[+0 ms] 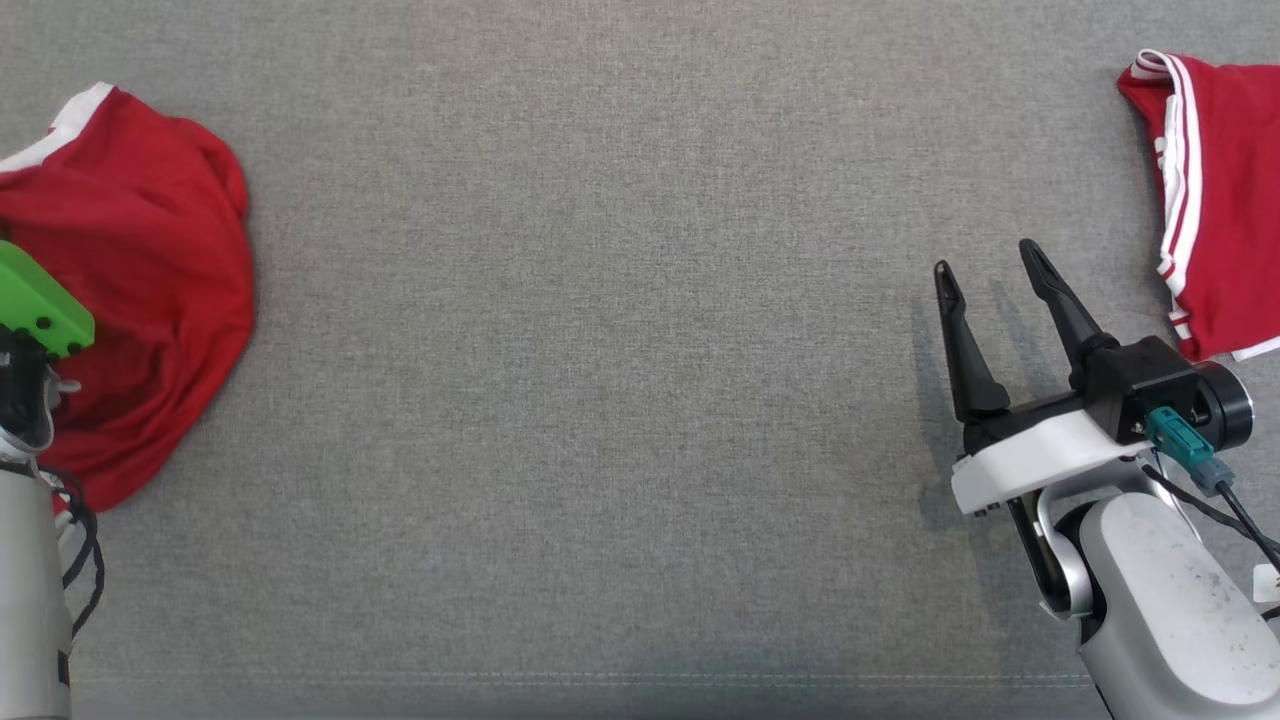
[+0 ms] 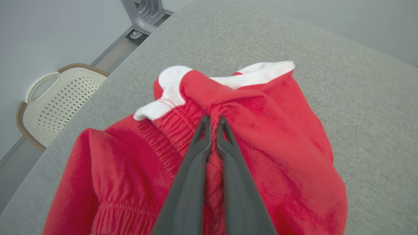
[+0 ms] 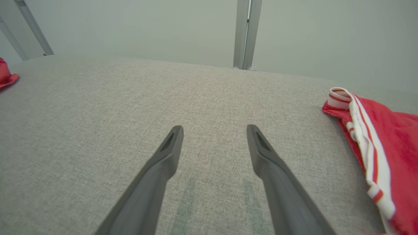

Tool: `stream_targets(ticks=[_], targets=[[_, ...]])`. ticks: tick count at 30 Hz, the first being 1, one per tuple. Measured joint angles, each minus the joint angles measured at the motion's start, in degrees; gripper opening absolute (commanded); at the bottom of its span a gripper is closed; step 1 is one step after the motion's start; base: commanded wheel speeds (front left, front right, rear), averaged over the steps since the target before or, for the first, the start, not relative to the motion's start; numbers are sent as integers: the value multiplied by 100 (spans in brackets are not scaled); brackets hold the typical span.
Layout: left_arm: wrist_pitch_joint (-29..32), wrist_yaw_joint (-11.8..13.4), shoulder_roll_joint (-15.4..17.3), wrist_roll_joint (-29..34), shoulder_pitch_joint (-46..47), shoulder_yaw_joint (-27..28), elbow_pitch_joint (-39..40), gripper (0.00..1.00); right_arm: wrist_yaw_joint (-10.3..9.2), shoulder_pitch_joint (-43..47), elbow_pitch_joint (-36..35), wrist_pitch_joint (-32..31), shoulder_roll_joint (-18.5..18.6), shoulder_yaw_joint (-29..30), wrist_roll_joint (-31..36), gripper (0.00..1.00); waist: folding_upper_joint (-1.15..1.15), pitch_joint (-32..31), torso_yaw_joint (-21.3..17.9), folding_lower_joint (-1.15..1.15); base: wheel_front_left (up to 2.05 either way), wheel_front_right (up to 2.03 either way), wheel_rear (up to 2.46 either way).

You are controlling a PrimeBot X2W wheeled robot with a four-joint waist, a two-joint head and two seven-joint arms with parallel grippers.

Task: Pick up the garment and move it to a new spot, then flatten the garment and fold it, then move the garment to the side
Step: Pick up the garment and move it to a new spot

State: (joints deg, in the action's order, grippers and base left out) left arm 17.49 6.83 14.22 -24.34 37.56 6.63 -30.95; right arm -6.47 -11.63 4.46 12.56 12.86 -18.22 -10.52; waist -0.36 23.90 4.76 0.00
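A crumpled red garment (image 1: 150, 260) with white trim lies at the left edge of the grey surface. In the left wrist view my left gripper (image 2: 213, 119) is shut on a raised fold of the garment (image 2: 281, 130), right beside its gathered elastic band. In the head view the left arm's green wrist piece (image 1: 40, 305) sits over the garment's near side and the fingers are out of view past the left edge. My right gripper (image 1: 987, 260) stands open over bare grey cloth at the lower right, and nothing is between its fingers in the right wrist view (image 3: 214, 129).
A second red piece with white stripes (image 1: 1215, 190) lies at the far right edge, just right of the right gripper (image 3: 385, 153). A cream perforated basket (image 2: 55, 101) stands on the floor beyond the surface's left edge. The grey padded surface (image 1: 600, 350) spans the middle.
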Motion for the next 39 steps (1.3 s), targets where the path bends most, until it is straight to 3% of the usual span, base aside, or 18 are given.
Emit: stream_targets(ticks=[6, 16, 23, 32, 39], targets=[[-486, -92, -2, 0, 268, -24, 93, 0, 4, -7, 101, 4, -27, -1, -3, 100, 0, -182, 13, 0, 0, 0, 0], [-1084, -743, -157, 0, 508, -467, 386, 0, 40, -21, 352, 64, -231, -54, -64, 100, 0, -708, 16, 0, 0, 0, 0], [-1158, -1102, -549, -3, 438, -879, 442, 0, 85, -11, 537, 110, -399, -125, -177, 100, 0, -1159, -79, 0, 0, 0, 0], [-1202, -1221, -1511, -254, -305, -1521, 495, 0, 134, 117, 672, 111, -602, -291, -268, 100, 0, -1559, -501, 0, 0, 0, 0], [-1490, -1270, -1345, -247, -341, -2048, 818, 0, 142, 164, 713, 129, -609, -331, -286, 100, 0, -1693, -968, 0, 0, 0, 0]])
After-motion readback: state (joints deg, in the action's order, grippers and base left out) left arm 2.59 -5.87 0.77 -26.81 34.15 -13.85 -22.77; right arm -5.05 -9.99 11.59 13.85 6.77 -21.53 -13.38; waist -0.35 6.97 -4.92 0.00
